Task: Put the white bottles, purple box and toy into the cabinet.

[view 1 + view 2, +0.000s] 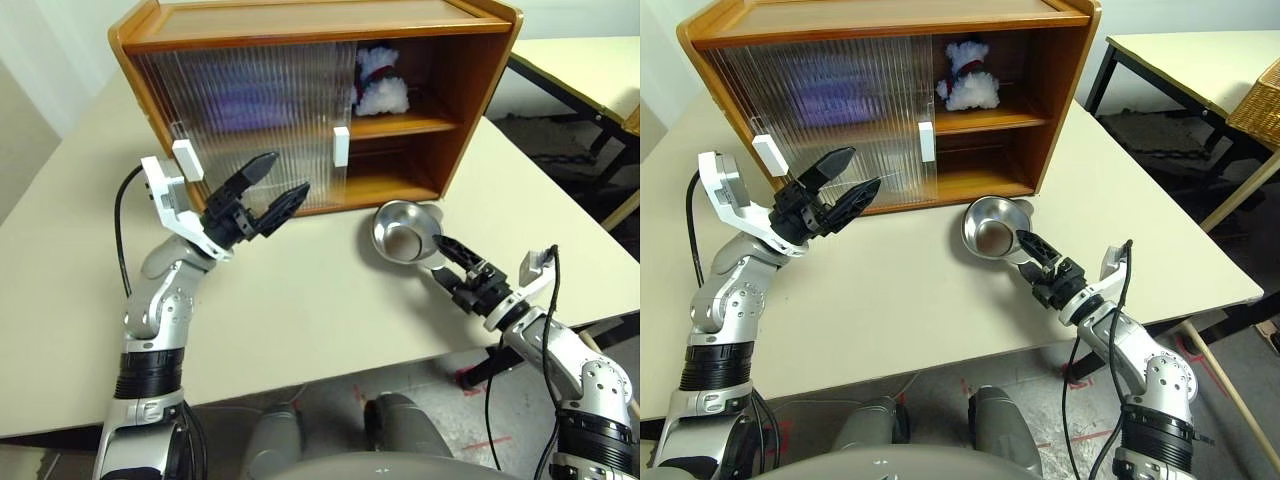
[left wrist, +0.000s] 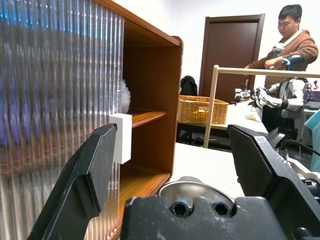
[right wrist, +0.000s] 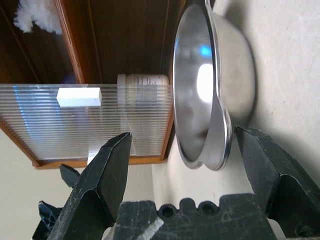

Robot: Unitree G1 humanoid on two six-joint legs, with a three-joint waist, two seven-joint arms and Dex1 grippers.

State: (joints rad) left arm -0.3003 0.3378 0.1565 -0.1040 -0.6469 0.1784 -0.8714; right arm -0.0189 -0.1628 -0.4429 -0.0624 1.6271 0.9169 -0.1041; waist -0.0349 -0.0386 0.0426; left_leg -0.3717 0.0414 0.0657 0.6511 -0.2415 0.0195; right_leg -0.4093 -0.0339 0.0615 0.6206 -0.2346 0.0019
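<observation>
The cabinet [image 1: 470,90] stands at the table's far side, its two ribbed doors [image 1: 250,110] covering the left part and leaving the right end uncovered. The toy [image 1: 380,88] sits on the upper shelf in that gap. A purple blur behind the ribbed doors is the purple box [image 1: 245,100]. One white bottle [image 3: 142,80] stands inside, at the door's edge. My left gripper [image 1: 290,173] hangs open in front of the doors, near a white handle [image 1: 341,146]. My right gripper [image 1: 442,258] is open, its fingers on either side of the rim of a metal bowl [image 1: 405,230].
The bowl lies tilted on the beige table [image 1: 300,310] in front of the cabinet's open end. A second table [image 1: 590,70] and a wicker basket [image 1: 1260,100] stand to the right. A person [image 2: 292,45] stands far back in the room.
</observation>
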